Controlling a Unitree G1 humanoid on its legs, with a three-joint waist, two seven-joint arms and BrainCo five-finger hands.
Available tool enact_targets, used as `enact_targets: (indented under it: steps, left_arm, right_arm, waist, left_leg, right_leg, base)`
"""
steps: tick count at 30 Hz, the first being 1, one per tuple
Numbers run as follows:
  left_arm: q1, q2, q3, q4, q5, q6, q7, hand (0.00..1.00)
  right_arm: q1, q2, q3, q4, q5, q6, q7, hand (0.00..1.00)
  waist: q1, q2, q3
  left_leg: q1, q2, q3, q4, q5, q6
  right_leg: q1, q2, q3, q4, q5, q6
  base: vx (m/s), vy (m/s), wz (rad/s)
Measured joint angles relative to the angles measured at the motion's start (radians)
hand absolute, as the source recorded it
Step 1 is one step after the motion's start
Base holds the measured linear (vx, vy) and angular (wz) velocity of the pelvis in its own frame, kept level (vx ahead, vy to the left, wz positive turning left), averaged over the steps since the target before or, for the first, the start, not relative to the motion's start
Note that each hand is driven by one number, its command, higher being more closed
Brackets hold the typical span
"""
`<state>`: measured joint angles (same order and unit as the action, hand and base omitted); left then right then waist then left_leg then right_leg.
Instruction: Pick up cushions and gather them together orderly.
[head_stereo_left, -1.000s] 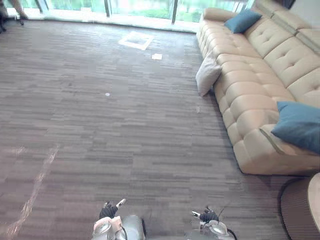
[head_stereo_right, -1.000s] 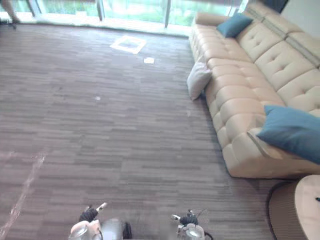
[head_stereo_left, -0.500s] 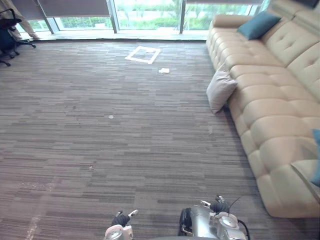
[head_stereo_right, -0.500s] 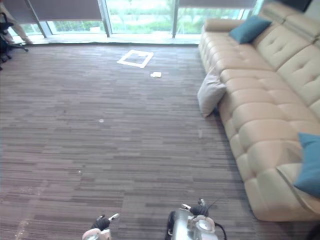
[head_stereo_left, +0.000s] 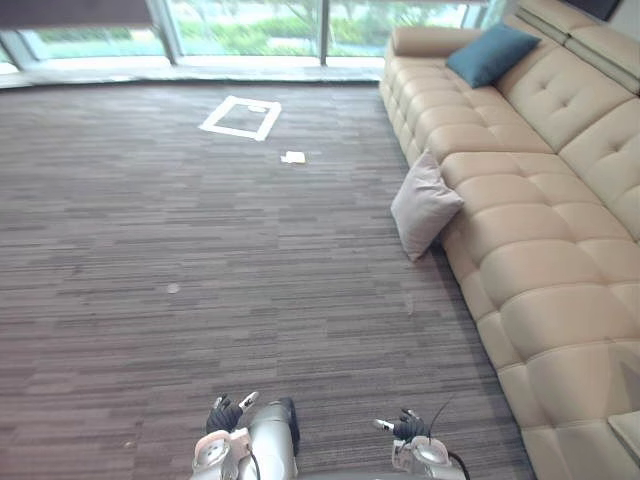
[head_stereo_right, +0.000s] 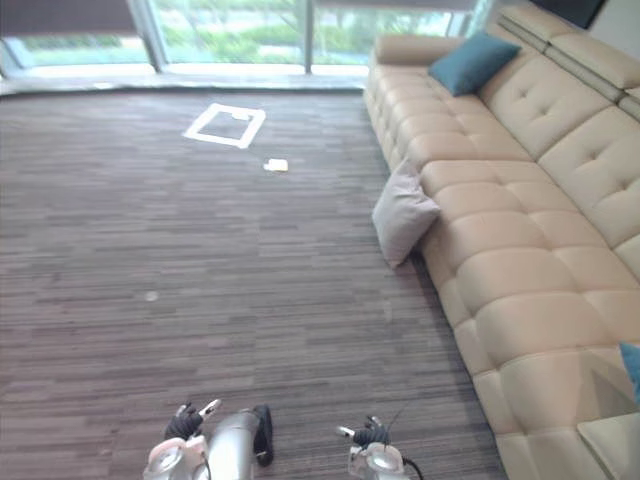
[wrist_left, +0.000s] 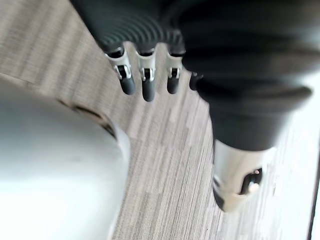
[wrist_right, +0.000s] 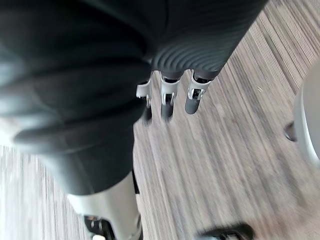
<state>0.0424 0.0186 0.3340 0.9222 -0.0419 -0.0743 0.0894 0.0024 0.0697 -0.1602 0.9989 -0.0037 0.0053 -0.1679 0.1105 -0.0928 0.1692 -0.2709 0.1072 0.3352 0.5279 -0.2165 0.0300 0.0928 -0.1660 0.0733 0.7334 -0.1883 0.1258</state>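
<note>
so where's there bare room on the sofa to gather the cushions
The sofa is bare along its middle seats, this side of the blue cushion at its far end. The carpet is open too, apart from a tape square and paper scrap. Tight spot: the grey cushion leaning on the sofa front.

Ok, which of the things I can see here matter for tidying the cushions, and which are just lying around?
For the job:
pale cushion on the carpet, leaning against the sofa
blue cushion on the sofa's far end

Just lying about:
white tape square on the carpet
small white scrap near it
</note>
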Motion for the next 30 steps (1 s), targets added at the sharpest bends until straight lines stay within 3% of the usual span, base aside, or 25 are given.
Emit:
enact_targets:
  steps: [1, 2, 4, 5, 7, 9, 10, 11, 12, 13, 14, 15, 16, 17, 19, 20, 23, 26, 29, 30]
  left_arm:
    - [0.0, 0.003, -0.002, 0.013, 0.001, 0.003, 0.003, 0.0]
    - [0.0, 0.007, -0.01, 0.027, 0.001, 0.013, 0.009, 0.0]
    - [0.001, 0.008, -0.035, 0.058, 0.002, 0.022, 0.016, 0.0]
    - [-0.001, 0.007, -0.052, 0.07, 0.002, 0.022, 0.015, 0.0]
    - [0.001, 0.007, -0.055, 0.083, 0.002, 0.023, 0.016, 0.0]
    - [0.0, 0.004, -0.062, 0.098, 0.003, 0.031, 0.015, 0.0]
    - [0.001, 0.005, -0.073, 0.1, 0.011, 0.032, 0.014, 0.0]
    - [0.002, 0.005, -0.081, 0.1, 0.022, 0.032, 0.012, 0.0]
    - [0.005, 0.006, -0.08, 0.099, 0.022, 0.031, 0.012, 0.0]
    - [0.004, 0.001, -0.079, 0.112, 0.022, 0.032, 0.013, 0.0]
    - [0.001, -0.02, -0.086, 0.116, 0.024, 0.035, 0.009, 0.0]
    - [0.008, -0.045, -0.097, 0.109, 0.042, 0.032, 0.001, 0.0]
    - [0.005, -0.05, -0.097, 0.11, 0.044, 0.029, -0.002, 0.0]
    - [-0.002, -0.052, -0.084, 0.108, 0.054, 0.034, -0.009, 0.0]
    - [0.005, -0.046, -0.075, 0.106, 0.058, 0.035, -0.008, 0.0]
    - [0.005, -0.04, -0.059, 0.077, 0.057, 0.035, -0.009, 0.0]
    - [0.009, -0.024, -0.055, 0.039, 0.056, 0.033, -0.006, 0.0]
    - [0.007, -0.039, -0.034, 0.014, 0.049, 0.012, -0.006, 0.0]
    - [0.007, -0.041, -0.034, 0.015, 0.026, -0.002, -0.003, 0.0]
    - [0.008, -0.039, -0.036, 0.021, 0.01, -0.004, -0.002, 0.0]
  right_arm:
    - [0.009, -0.007, -0.002, 0.0, -0.001, -0.002, 0.0, 0.0]
    - [0.024, -0.012, -0.001, -0.011, -0.006, -0.005, 0.003, 0.0]
    - [0.035, -0.017, 0.0, -0.047, -0.024, -0.019, 0.008, 0.0]
    - [0.04, -0.021, 0.0, -0.071, -0.036, -0.028, 0.01, 0.0]
    - [0.032, -0.025, -0.004, -0.091, -0.038, -0.034, 0.011, 0.0]
    - [0.019, -0.034, -0.03, -0.088, -0.038, -0.034, 0.013, 0.0]
    - [0.019, -0.038, -0.033, -0.086, -0.039, -0.032, 0.013, 0.0]
    - [0.019, -0.042, -0.031, -0.083, -0.042, -0.028, 0.013, 0.0]
    - [0.02, -0.043, -0.03, -0.079, -0.044, -0.025, 0.012, 0.0]
    - [0.025, -0.05, -0.027, -0.084, -0.047, -0.022, 0.016, 0.0]
    - [0.017, -0.074, -0.027, -0.081, -0.056, -0.022, 0.017, 0.0]
    - [0.02, -0.089, -0.035, -0.079, -0.062, -0.021, 0.018, 0.0]
    - [0.019, -0.093, -0.035, -0.08, -0.063, -0.02, 0.018, 0.0]
    - [0.015, -0.097, -0.034, -0.081, -0.056, -0.019, 0.022, 0.0]
    - [0.013, -0.101, -0.032, -0.079, -0.043, -0.013, 0.021, 0.0]
    - [0.012, -0.092, -0.032, -0.067, -0.023, -0.006, 0.019, 0.0]
    - [0.02, -0.07, -0.032, -0.052, 0.006, -0.001, 0.017, 0.0]
    - [0.01, -0.055, -0.033, -0.038, 0.006, 0.003, 0.011, 0.0]
    - [0.017, -0.038, -0.028, -0.037, 0.005, 0.001, 0.007, 0.0]
    - [0.016, -0.034, -0.019, -0.037, 0.005, 0.001, 0.004, 0.0]
  waist:
    - [-0.005, 0.007, 0.006]
    - [-0.008, 0.009, 0.009]
    - [-0.027, 0.027, 0.006]
    - [-0.038, 0.041, -0.001]
    - [-0.051, 0.048, 0.004]
    - [-0.063, 0.059, 0.01]
    - [-0.067, 0.06, 0.01]
    - [-0.069, 0.059, 0.01]
    - [-0.069, 0.053, 0.008]
    - [-0.075, 0.054, 0.004]
    - [-0.074, 0.095, -0.004]
    - [-0.085, 0.117, -0.015]
    - [-0.09, 0.125, -0.017]
    - [-0.1, 0.153, -0.019]
    - [-0.093, 0.159, -0.002]
    - [-0.087, 0.156, 0.015]
    - [-0.069, 0.102, 0.022]
    - [-0.044, 0.099, 0.024]
    - [-0.037, 0.099, 0.024]
    - [-0.026, 0.1, 0.02]
  left_leg:
    - [0.053, -0.017, 0.008, -0.01, -0.027, -0.001]
    - [0.14, -0.043, 0.012, -0.038, -0.059, -0.002]
    - [0.3, -0.069, 0.01, -0.134, -0.089, -0.006]
    - [0.367, -0.071, 0.008, -0.2, -0.098, -0.006]
    - [0.436, -0.072, -0.002, -0.254, -0.099, -0.017]
    - [0.529, -0.071, -0.021, -0.318, -0.1, -0.018]
    - [0.576, -0.074, -0.032, -0.35, -0.103, -0.025]
    - [0.626, -0.081, -0.06, -0.374, -0.122, -0.054]
    - [0.645, -0.088, -0.077, -0.378, -0.132, -0.07]
    - [0.69, -0.093, -0.12, -0.373, -0.152, -0.081]
    - [0.693, -0.061, -0.137, -0.355, -0.15, -0.083]
    - [0.646, -0.031, -0.194, -0.238, -0.143, -0.083]
    - [0.618, -0.017, -0.211, -0.179, -0.143, -0.083]
    - [0.487, 0.034, -0.249, 0.126, -0.067, -0.127]
    - [0.365, 0.092, -0.257, 0.392, 0.046, -0.164]
    - [0.261, 0.14, -0.228, 0.564, -0.006, -0.148]
    - [0.13, 0.139, -0.162, 0.502, -0.066, -0.097]
    - [0.018, 0.081, -0.178, 0.189, -0.094, -0.085]
    - [-0.027, 0.003, -0.306, -0.065, -0.021, -0.105]
    - [-0.019, 0.015, -0.305, -0.047, 0.06, -0.114]
  right_leg:
    - [-0.051, -0.013, 0.005, 0.14, 0.1, 0.049]
    - [-0.107, -0.03, -0.011, 0.3, 0.125, 0.063]
    - [-0.208, -0.031, -0.102, 0.427, 0.071, 0.008]
    - [-0.298, -0.031, -0.184, 0.381, 0.021, -0.027]
    - [-0.389, -0.023, -0.258, 0.247, -0.016, -0.047]
    - [-0.424, 0.015, -0.317, -0.015, -0.012, -0.067]
    - [-0.416, 0.042, -0.338, -0.185, 0.034, -0.085]
    - [-0.414, 0.065, -0.335, -0.318, 0.111, -0.117]
    - [-0.412, 0.067, -0.334, -0.344, 0.144, -0.135]
    - [-0.413, 0.071, -0.306, -0.296, 0.192, -0.211]
    - [-0.417, 0.075, -0.324, -0.249, 0.166, -0.216]
    - [-0.41, 0.079, -0.349, -0.199, 0.063, -0.204]
    - [-0.404, 0.081, -0.363, -0.191, 0.042, -0.206]
    - [-0.36, 0.113, -0.38, -0.192, -0.018, -0.207]
    - [-0.28, 0.157, -0.375, -0.243, -0.043, -0.219]
    - [-0.16, 0.184, -0.372, -0.312, -0.058, -0.235]
    - [-0.04, 0.184, -0.337, -0.401, -0.064, -0.23]
    - [0.05, 0.173, -0.261, -0.463, -0.075, -0.199]
    - [0.072, 0.147, -0.14, -0.454, -0.143, -0.147]
    - [0.079, 0.147, -0.079, -0.428, -0.183, -0.128]
  base:
    - [0.49, 0.253, -0.14]
    - [0.63, 0.265, -0.08]
    - [0.77, 0.242, 0.12]
    - [0.49, 0.121, 0.23]
    - [0.53, 0.057, 0.25]
    - [0.77, 0.002, 0.38]
    - [0.67, -0.075, 0.66]
    - [0.69, -0.094, 0.66]
    - [0.76, -0.145, 0.69]
    - [0.61, -0.122, 0.41]
    - [0.81, -0.215, 0.68]
    - [0.61, -0.184, 0.49]
    - [0.83, -0.307, 0.62]
    - [0.48, -0.184, 0.22]
    - [0.57, -0.17, -0.11]
    - [0.56, -0.134, -0.28]
    - [0.48, -0.098, -0.35]
    - [0.48, 0.057, -0.77]
    - [0.49, 0.267, -1.16]
    - [0.45, 0.365, -1.5]
